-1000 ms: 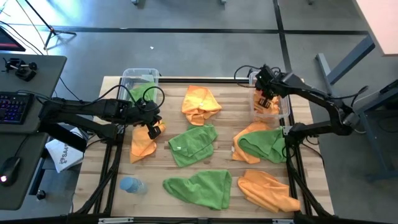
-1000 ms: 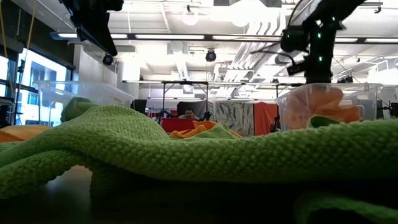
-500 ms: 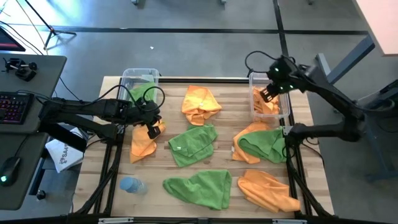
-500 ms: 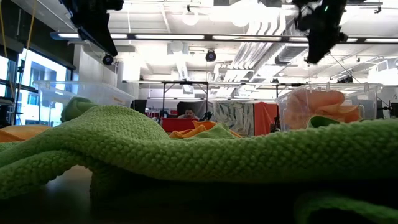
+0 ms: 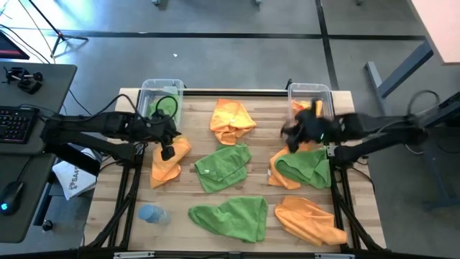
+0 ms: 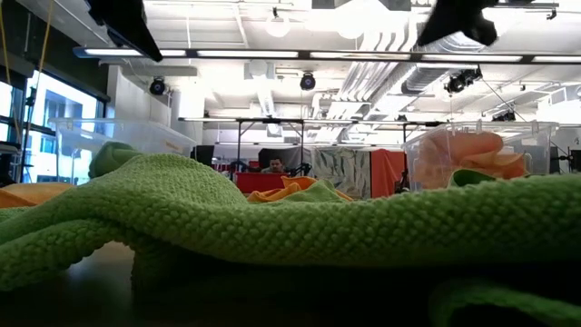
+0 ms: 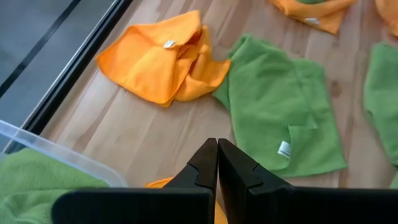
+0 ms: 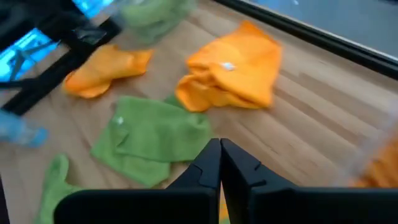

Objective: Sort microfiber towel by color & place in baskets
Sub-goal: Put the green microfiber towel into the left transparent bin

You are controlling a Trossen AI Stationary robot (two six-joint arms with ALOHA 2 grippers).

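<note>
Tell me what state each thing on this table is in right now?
left gripper: shut, empty, above the table near the left basket.
right gripper: shut, empty, above the table.
left basket: holds green towels.
right basket: holds orange towels.
loose towels: crumpled, green and orange, spread over the table.
blue bottle: lying at the front left.

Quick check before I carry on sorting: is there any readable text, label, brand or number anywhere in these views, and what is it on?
No text can be read in any view.
Small white tag on the orange towel: too small to read.
Small white tag on the green towel: too small to read.
White sheet on the floor left of the table, dark print: too blurred to read.
The baskets and the blue bottle show no legible marking.
</note>
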